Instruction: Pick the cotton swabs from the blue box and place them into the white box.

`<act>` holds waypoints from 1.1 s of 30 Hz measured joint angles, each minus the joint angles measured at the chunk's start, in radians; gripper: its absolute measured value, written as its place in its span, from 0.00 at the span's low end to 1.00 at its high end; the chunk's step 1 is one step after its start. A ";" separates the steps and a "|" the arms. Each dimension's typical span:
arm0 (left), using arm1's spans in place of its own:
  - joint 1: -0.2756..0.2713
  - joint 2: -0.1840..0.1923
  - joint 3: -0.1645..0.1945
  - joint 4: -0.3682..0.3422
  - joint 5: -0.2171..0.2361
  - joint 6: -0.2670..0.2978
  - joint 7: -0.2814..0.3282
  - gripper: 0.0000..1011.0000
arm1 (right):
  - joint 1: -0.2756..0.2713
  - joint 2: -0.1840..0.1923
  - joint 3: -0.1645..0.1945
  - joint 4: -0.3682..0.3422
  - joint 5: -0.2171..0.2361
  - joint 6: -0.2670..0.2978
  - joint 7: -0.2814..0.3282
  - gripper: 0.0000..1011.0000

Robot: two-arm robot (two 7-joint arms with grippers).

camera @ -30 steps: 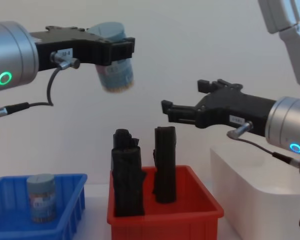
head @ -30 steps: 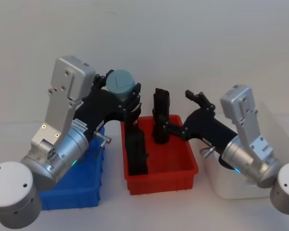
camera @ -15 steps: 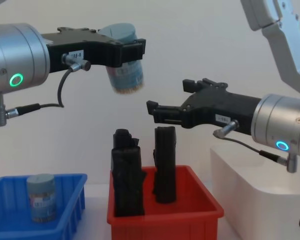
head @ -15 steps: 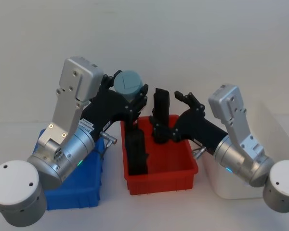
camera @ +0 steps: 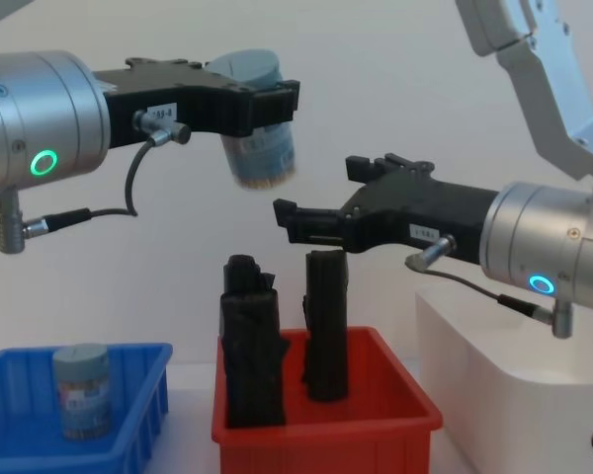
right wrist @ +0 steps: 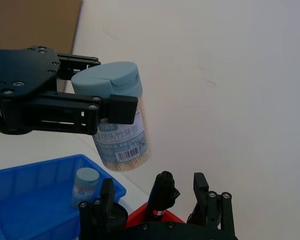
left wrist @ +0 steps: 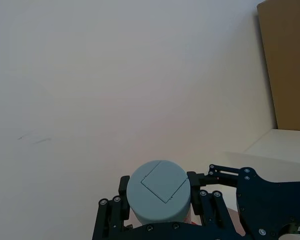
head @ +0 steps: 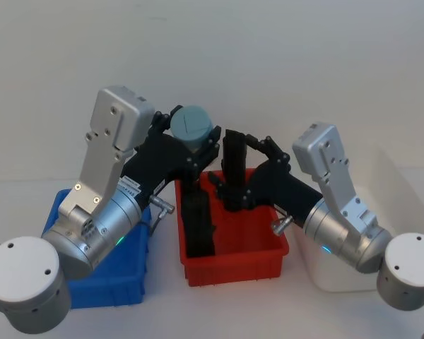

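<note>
Held cotton swab tub (right wrist: 121,131) is showing white Chinese characters on its blue label band (right wrist: 119,136), too soft for me to be reading them reliably. A barcode (right wrist: 131,151) is sitting below, digits illegible. White stickers on the left gripper (camera: 262,99) and right gripper (camera: 314,188) bodies are carrying unreadable print. Same for the second tub (camera: 82,392) in the blue box (camera: 138,415).

Place: lab-type robot test bench | Backdrop: bare white wall (head: 283,49) ahead of me | Surface: plain white tabletop (head: 14,205) under my two arms | Stock: blue box (head: 113,296), red bin (head: 233,267), white box (camera: 494,385) in a row | Edge: brown board (left wrist: 285,65) beside the wall
</note>
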 joint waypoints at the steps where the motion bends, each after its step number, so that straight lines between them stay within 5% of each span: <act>1: 0.000 -0.001 0.001 0.001 0.000 0.000 -0.002 0.68 | 0.000 0.000 0.000 0.000 0.000 0.000 0.000 0.99; 33: -0.014 -0.030 0.017 0.040 0.000 -0.005 -0.031 0.68 | 0.018 -0.013 -0.021 -0.016 -0.002 0.032 0.023 0.99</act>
